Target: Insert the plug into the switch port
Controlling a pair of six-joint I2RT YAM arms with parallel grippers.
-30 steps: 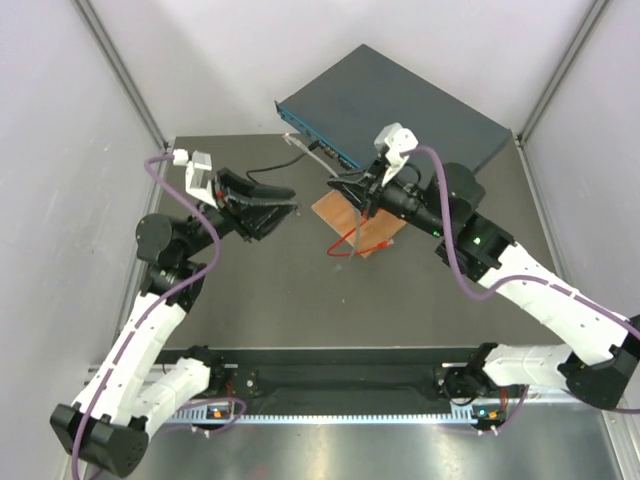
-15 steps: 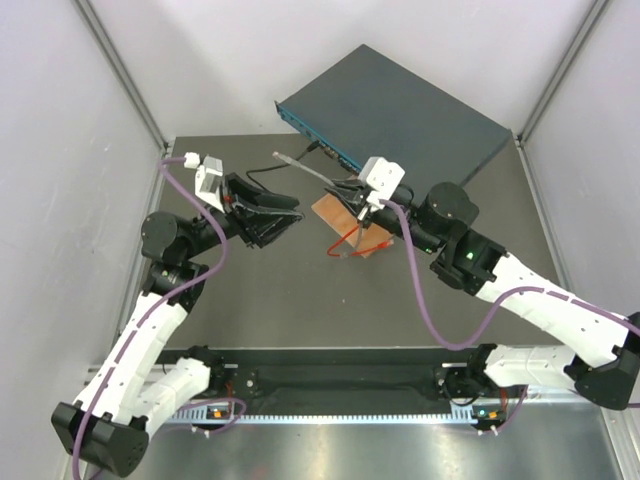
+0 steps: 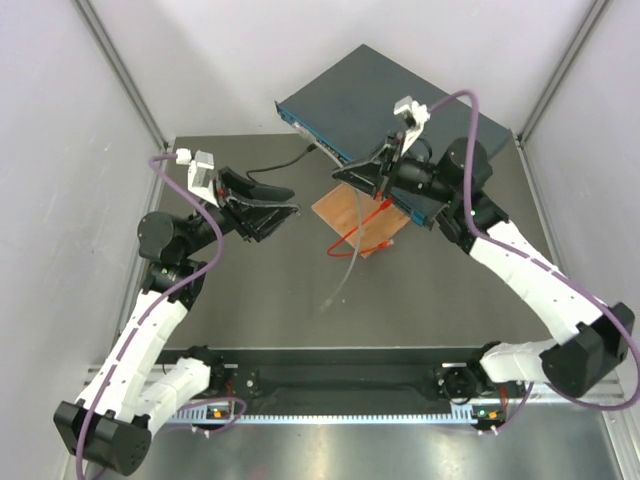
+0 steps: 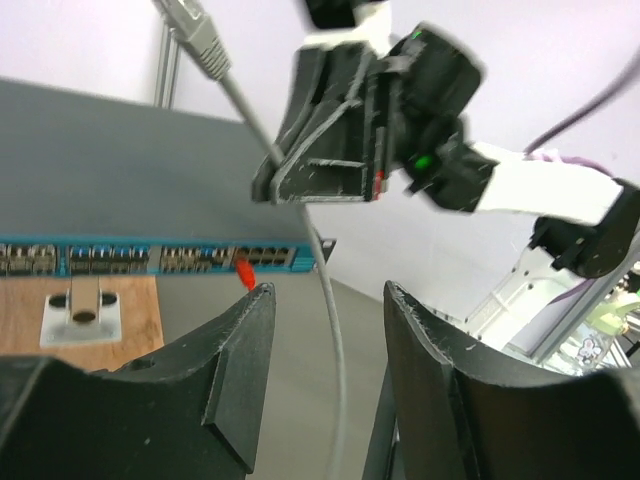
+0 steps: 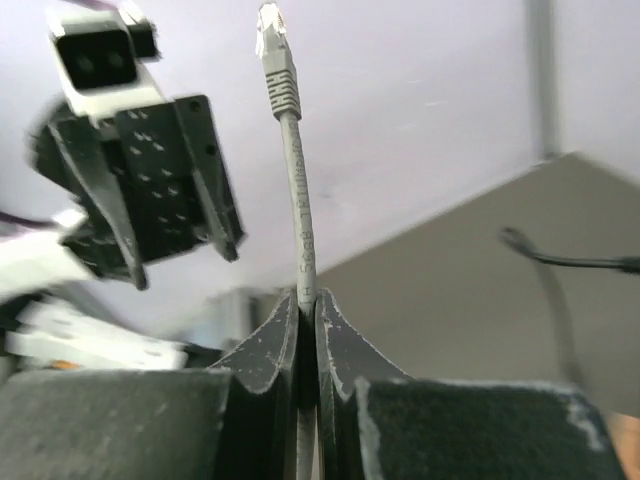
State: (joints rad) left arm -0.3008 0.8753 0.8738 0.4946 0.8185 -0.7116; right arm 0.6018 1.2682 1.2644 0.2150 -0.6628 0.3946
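The red plug (image 4: 243, 272) sat just before the switch ports (image 4: 265, 255), half hidden behind your left fingertip (image 4: 250, 320); whether it touched them was unclear. You had the right gripper (image 5: 306, 300) clamped on the grey cable (image 5: 293, 200), the left gripper (image 4: 325, 295) gaping empty. A dark table (image 3: 250, 290) lay beneath, white walls (image 3: 60, 100) around.
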